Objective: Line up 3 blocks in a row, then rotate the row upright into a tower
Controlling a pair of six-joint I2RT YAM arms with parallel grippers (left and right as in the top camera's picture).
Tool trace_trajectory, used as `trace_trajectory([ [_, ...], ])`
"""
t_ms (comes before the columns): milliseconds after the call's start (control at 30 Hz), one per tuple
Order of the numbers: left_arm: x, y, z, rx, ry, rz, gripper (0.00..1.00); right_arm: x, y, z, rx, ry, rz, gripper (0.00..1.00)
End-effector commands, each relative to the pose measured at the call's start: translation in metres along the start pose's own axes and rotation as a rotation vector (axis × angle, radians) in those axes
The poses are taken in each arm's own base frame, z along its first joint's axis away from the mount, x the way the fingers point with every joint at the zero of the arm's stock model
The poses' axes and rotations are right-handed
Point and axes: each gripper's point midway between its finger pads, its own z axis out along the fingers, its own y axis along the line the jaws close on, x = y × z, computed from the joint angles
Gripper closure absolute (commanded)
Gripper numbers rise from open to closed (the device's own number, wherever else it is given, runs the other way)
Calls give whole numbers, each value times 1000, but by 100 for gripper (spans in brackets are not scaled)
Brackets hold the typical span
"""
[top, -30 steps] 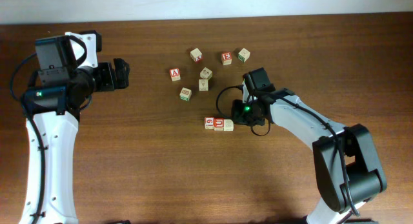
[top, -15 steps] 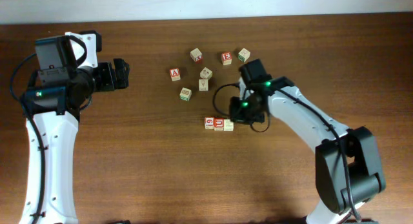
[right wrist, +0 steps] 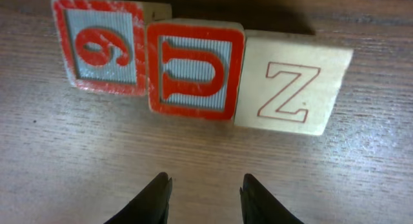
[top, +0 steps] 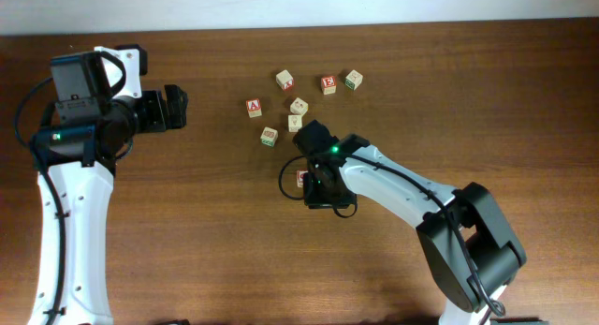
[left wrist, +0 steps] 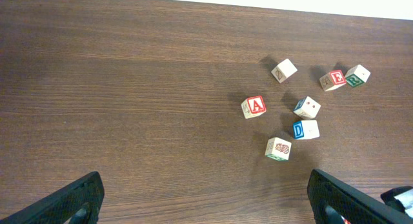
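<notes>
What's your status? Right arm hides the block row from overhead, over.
Left gripper open, empty. Right gripper open, empty, facing U block. 6 block and Z block flank it. Nothing between.

A dark brown wood-grain tabletop (top: 187,250) fills the view, evenly lit, with a pale white strip (top: 299,7) along its far edge.
</notes>
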Motion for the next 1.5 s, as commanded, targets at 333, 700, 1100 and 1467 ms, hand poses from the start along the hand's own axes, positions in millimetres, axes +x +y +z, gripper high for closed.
trace_trajectory([
  [333,-6,-4,-3,12,-16,4,1,-29,-7,3,5,-82,35,64],
  [700,-6,-4,-3,12,-16,4,1,-38,-5,2,-9,-114,14,65],
  [1100,-6,-4,-3,12,-16,4,1,-86,-3,-120,-59,-166,-63,64],
  [1467,-8,-6,-3,28,-21,1,1,-97,-76,-133,-370,-76,-67,64],
])
